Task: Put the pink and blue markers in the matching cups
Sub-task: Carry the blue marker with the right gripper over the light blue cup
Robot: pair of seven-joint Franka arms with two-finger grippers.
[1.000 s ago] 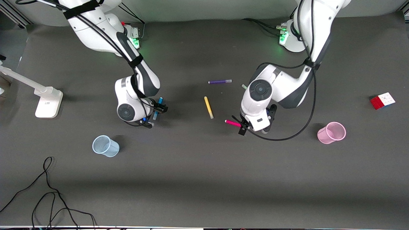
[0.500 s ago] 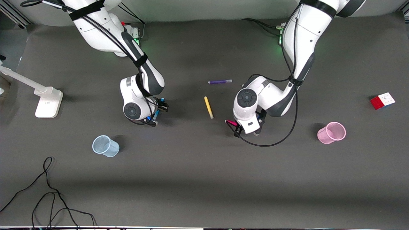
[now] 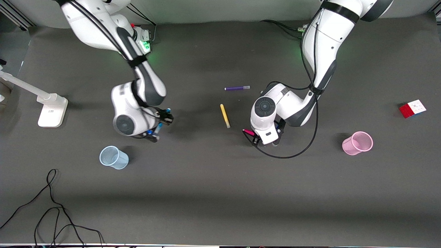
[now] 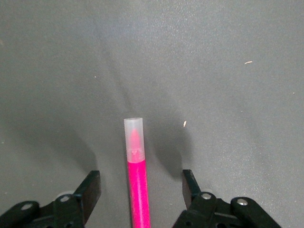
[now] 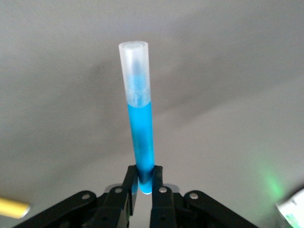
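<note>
My right gripper [image 3: 157, 126] is shut on the blue marker [image 3: 159, 128] and holds it above the table, up and to the side of the pale blue cup [image 3: 114, 157]. In the right wrist view the fingers [image 5: 144, 173] pinch the blue marker [image 5: 141, 123] near its end, clear cap pointing away. My left gripper [image 3: 254, 137] is low over the table, open, with the pink marker [image 3: 248, 132] lying between its fingers. The left wrist view shows the pink marker [image 4: 136, 161] midway between the spread fingers [image 4: 91, 187], untouched. The pale pink cup [image 3: 357, 143] stands toward the left arm's end.
A yellow marker [image 3: 224, 115] and a purple marker [image 3: 237, 88] lie mid-table between the arms. A coloured cube [image 3: 412, 108] sits at the left arm's end. A white stand [image 3: 51, 110] and a loose black cable [image 3: 51, 203] are at the right arm's end.
My right gripper has carried the blue marker a little toward the blue cup. My left gripper has shifted along the pink marker and now straddles it.
</note>
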